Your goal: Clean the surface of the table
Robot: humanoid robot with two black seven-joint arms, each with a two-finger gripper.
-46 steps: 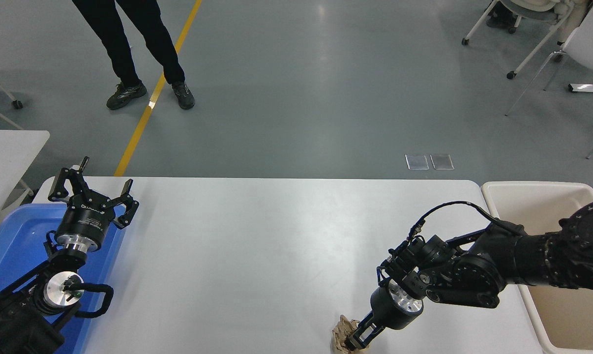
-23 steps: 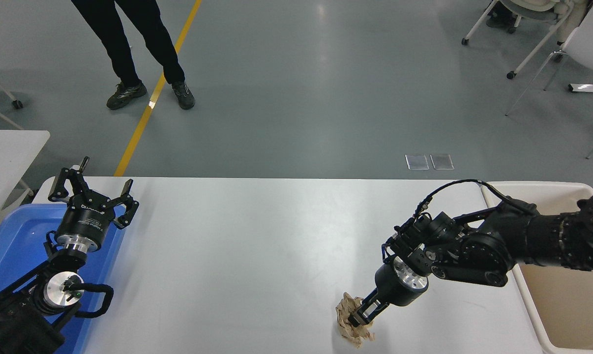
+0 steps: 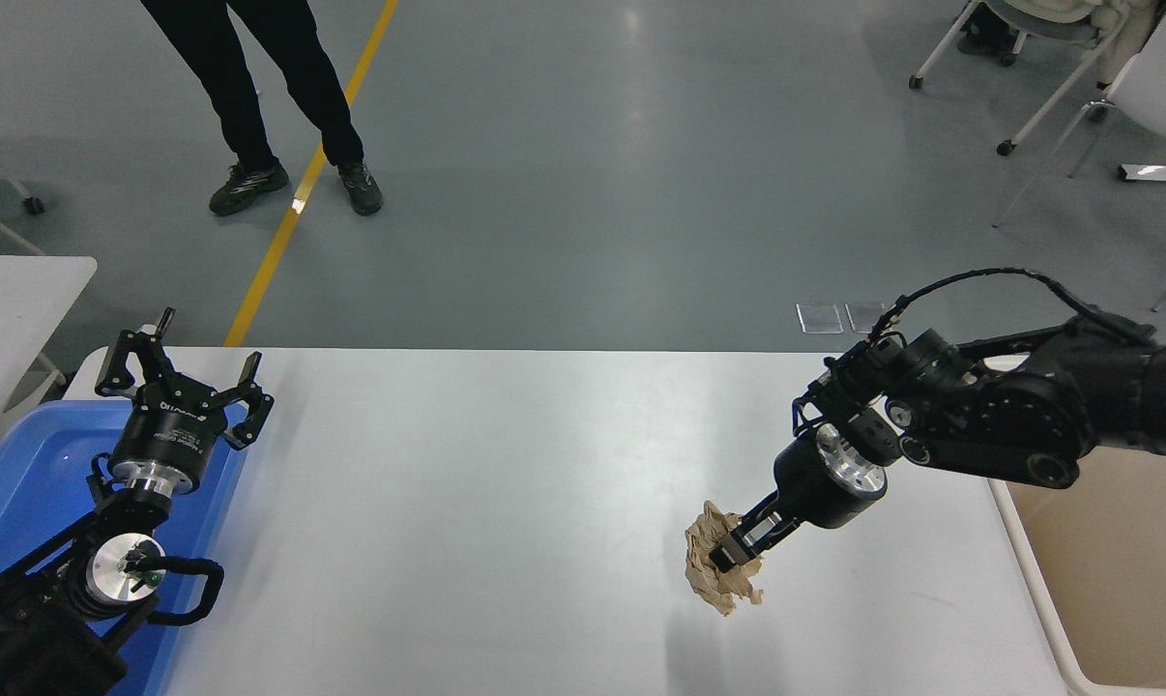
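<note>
The table surface [image 3: 506,503] is a wide white top with rounded corners. A crumpled wad of brown paper [image 3: 718,570] hangs just above it, right of the middle, casting a faint shadow below. My right gripper [image 3: 735,551] is shut on the paper, its arm reaching in from the right edge. My left gripper [image 3: 182,372] stays parked at the lower left with its fingers open and nothing between them, over the blue tray.
A blue tray [image 3: 22,483] lies under the left arm. A beige bin [image 3: 1115,580] stands against the table's right end. A person's legs [image 3: 254,97] are on the floor beyond the table. Chairs [image 3: 1076,77] stand at the far right.
My right gripper has lifted the brown paper off the table's near edge and carried it up and toward the far side. The left arm has not moved.
</note>
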